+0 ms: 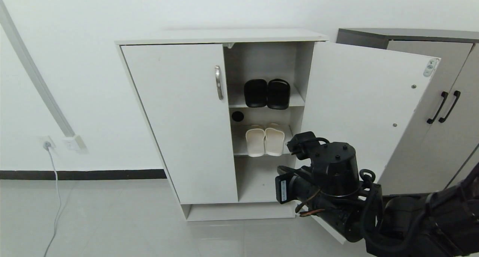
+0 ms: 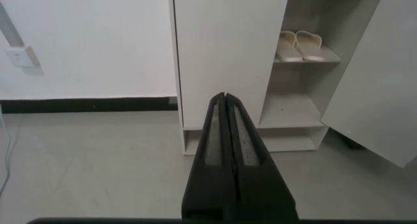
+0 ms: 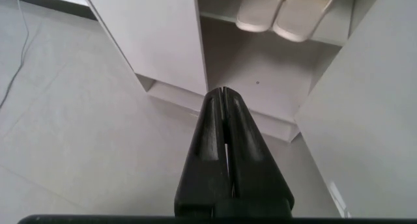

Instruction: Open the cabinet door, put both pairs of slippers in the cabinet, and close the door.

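Head view: two pairs of slippers sit in the cabinet (image 1: 179,118) at mid-frame, the black pair (image 1: 267,93) above the white pair (image 1: 265,141). All four lie front to back, toes inward. At lower right my right arm (image 1: 333,174) is bent before the open right door (image 1: 359,107). My right fingers (image 3: 212,129) and left fingers (image 2: 215,129) are pressed together, empty.

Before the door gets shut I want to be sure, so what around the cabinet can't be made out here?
Left half of the cabinet: head view, hidden behind the closed left door.
Open right door: head view, lower corner covered by the right arm; handle on the face turned away.
White slippers: right wrist view, far ends cut off by the picture edge.
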Robot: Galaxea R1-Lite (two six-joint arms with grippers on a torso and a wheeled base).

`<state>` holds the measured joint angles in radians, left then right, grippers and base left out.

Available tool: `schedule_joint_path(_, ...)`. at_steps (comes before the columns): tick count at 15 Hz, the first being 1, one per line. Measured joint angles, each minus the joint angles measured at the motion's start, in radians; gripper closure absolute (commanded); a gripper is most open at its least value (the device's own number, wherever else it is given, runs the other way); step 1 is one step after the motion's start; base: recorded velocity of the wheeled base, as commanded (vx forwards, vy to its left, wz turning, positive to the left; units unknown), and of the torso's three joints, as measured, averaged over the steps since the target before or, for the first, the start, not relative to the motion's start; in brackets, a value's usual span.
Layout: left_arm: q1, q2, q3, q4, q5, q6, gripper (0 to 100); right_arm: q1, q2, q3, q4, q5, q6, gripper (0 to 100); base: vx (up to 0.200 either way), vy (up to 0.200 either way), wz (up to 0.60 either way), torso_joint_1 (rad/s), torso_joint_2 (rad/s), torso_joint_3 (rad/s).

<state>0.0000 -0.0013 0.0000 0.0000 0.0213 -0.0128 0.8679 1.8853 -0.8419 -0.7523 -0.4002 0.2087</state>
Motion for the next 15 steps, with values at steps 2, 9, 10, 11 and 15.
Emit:
schedule_joint_path(2,0.000,0.000,0.000,-0.001,0.000,0.000,100,-0.003,0.000,0.000,0.001,0.000,0.000,100,0.000,0.000,0.00,0.000,-0.16,-0.249)
schedule_joint_path(9,0.000,0.000,0.000,0.000,0.000,0.000,100,-0.013,0.003,0.001,0.001,0.000,0.000,100,0.000,0.000,0.00,0.064,-0.45,-0.358)
schedule_joint_path(10,0.000,0.000,0.000,0.000,0.000,0.000,100,-0.013,0.003,0.004,0.000,0.000,0.000,100,0.000,0.000,0.00,0.129,-0.46,-0.339)
schedule_joint_path(11,0.000,0.000,0.000,0.000,0.000,0.000,100,-0.012,0.003,0.004,-0.001,0.000,0.000,100,0.000,0.000,0.00,0.124,-0.47,-0.339)
schedule_joint_path(15,0.000,0.000,0.000,0.000,0.000,0.000,100,-0.012,0.003,0.007,0.001,0.000,0.000,100,0.000,0.000,0.00,0.145,-0.47,-0.333)
